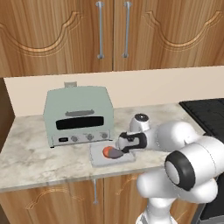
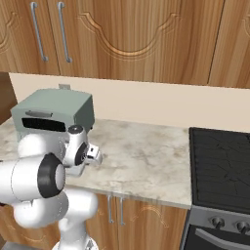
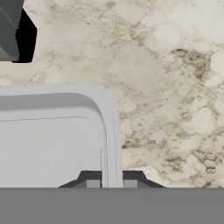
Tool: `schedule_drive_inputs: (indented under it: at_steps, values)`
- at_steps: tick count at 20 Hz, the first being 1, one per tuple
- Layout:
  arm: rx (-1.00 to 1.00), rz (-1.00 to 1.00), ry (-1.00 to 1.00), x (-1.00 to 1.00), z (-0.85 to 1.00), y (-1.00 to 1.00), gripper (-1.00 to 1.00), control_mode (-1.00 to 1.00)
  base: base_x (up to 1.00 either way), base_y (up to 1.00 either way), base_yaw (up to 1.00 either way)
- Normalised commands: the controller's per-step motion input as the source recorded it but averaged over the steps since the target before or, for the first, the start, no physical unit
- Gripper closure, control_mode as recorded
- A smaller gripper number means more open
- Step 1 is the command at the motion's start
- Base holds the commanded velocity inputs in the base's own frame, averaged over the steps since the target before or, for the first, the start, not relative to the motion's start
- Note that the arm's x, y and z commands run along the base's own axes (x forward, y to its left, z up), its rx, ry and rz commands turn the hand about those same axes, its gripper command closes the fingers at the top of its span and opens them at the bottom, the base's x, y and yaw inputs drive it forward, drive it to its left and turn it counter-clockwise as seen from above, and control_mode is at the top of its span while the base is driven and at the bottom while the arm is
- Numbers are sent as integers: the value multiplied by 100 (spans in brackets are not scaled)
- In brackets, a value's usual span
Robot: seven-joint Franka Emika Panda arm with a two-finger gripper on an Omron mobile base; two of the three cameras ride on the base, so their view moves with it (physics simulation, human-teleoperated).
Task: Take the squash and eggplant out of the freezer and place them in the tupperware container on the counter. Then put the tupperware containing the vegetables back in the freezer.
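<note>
Glossy white rounded arm, dark joint bands (black)

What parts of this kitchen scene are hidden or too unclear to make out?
- Shallow pale grey translucent tray: its right end is hidden by the robot's hand in the left base view.
- Dark purple lump beside the orange-red vegetable: partly covered by the hand, outline unclear.
- Mint-green toaster oven: lower front blocked by the white arm in the right base view.

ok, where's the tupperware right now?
In the left base view the tupperware container sits on the counter near its front edge, just in front of the mint-green toaster oven, with the jaws closed on its right rim.
</note>
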Motion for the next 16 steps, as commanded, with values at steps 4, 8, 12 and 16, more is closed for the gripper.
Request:
schedule_drive_inputs:
  at_steps: [4,8,12,16]
  values:
    - [25,-1,3,-45,59,0,100,-100,0,0,0]
    - [12,-7,0,-74,87,0,100,-100,0,0,0]
    - [0,-10,0,-86,100,0,100,-100,0,0,0]
    - [-3,-12,0,-86,100,-2,100,-100,0,0,0]
